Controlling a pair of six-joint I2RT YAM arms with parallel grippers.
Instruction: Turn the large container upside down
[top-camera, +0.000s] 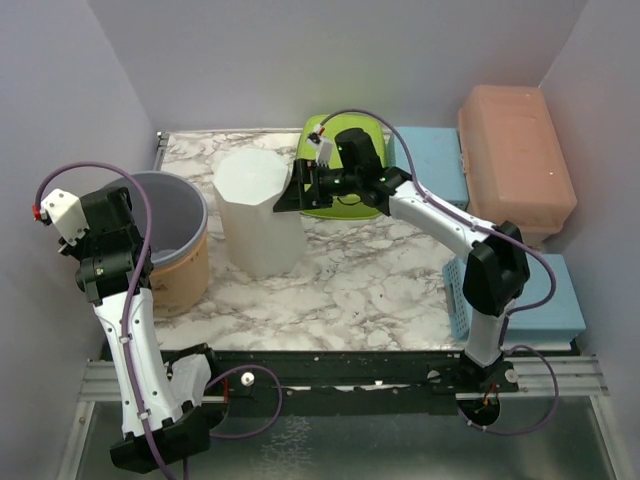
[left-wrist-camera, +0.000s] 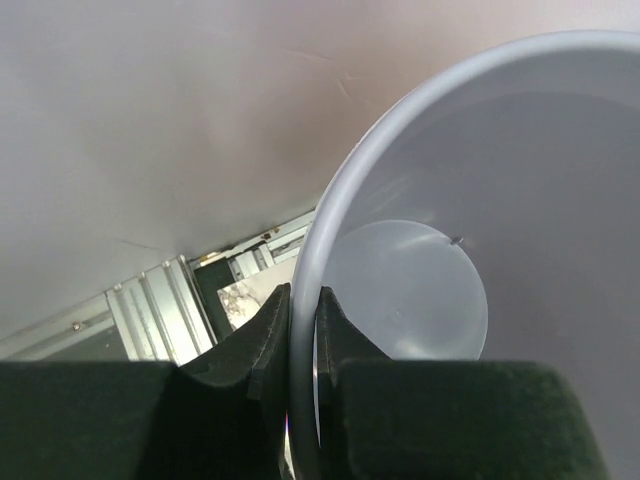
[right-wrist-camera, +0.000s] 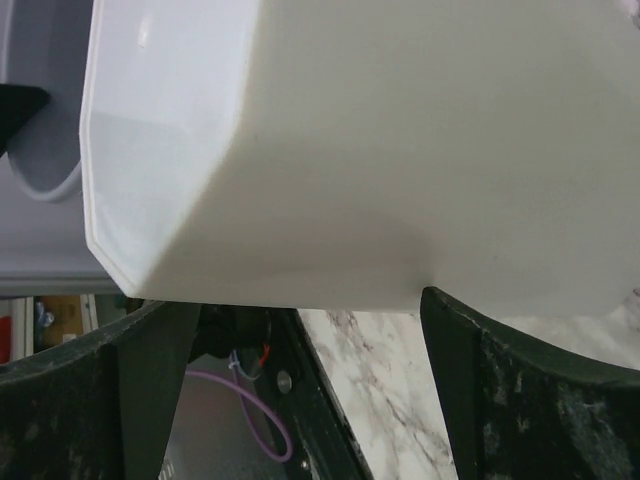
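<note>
Top external view: a grey bucket (top-camera: 175, 215) with a tan outer wall stands upright, mouth up, at the 9 o'clock edge of the marble counter (top-camera: 370, 290). A white octagonal container (top-camera: 258, 215) stands just beside it toward 3 o'clock, near the middle of the counter, with a flat closed face uppermost. In the left wrist view the left fingers (left-wrist-camera: 265, 335) are seen nearly closed, pinching the bucket's thin rim between them, one finger inside the wall and one outside. The right arm is stretched across to the white container's 3 o'clock side. In the right wrist view the right fingers (right-wrist-camera: 140, 390) are spread wide with the container's side filling the space ahead of them. Nothing is gripped, and whether the tips touch the wall cannot be told. A green container (top-camera: 310, 140) lies at 12 o'clock under the right wrist. A salmon lidded box (top-camera: 515, 165) rests at 2 o'clock.
</note>
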